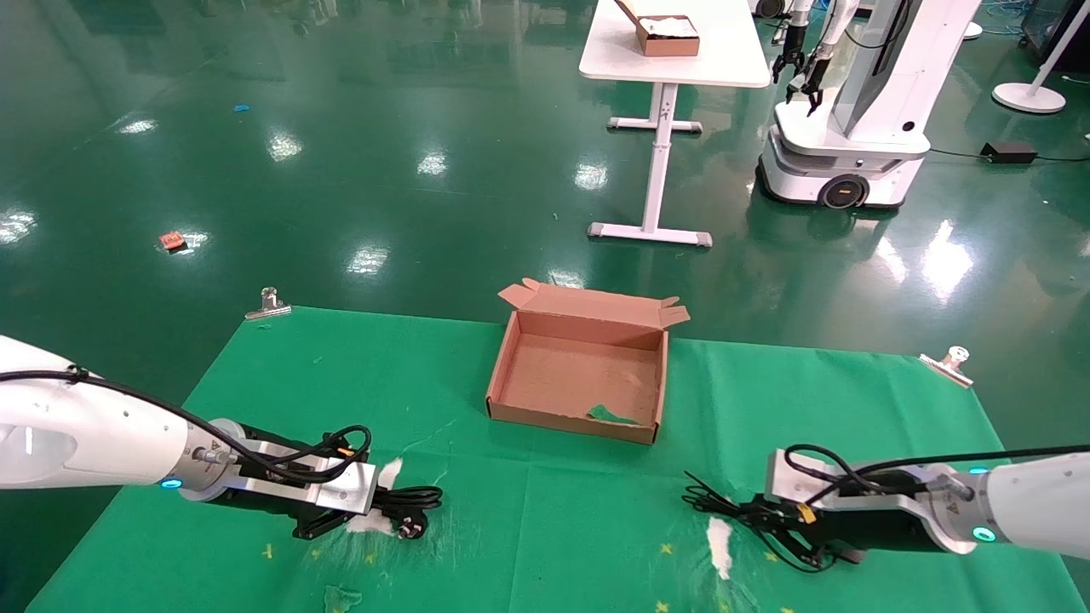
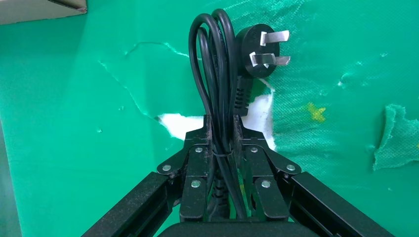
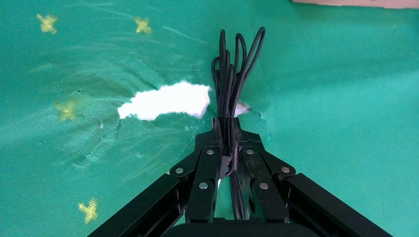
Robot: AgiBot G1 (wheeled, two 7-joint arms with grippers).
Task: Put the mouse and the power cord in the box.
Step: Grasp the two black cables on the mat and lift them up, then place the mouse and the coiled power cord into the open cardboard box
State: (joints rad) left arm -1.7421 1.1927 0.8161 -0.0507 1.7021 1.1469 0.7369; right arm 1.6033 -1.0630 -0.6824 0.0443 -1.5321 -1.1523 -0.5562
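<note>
The power cord (image 1: 415, 497), thick black loops ending in a pronged plug (image 2: 260, 49), lies on the green cloth at the front left. My left gripper (image 1: 375, 504) is shut on the power cord (image 2: 213, 64) at its tie, left gripper (image 2: 223, 122). At the front right, my right gripper (image 1: 756, 513) is shut on a tied bundle of thin black cable (image 3: 231, 69), the mouse's cable (image 1: 708, 498). The mouse's body is hidden. The box (image 1: 502, 368) stands open and empty at mid-table beyond both grippers, but for a green scrap just inside its near wall.
White holes are torn in the green cloth (image 1: 545, 528) near each gripper (image 3: 165, 100). Metal clips (image 1: 268, 304) (image 1: 949, 361) hold the cloth's far corners. Across the floor stand a white table (image 1: 673, 51) and another robot (image 1: 851, 128).
</note>
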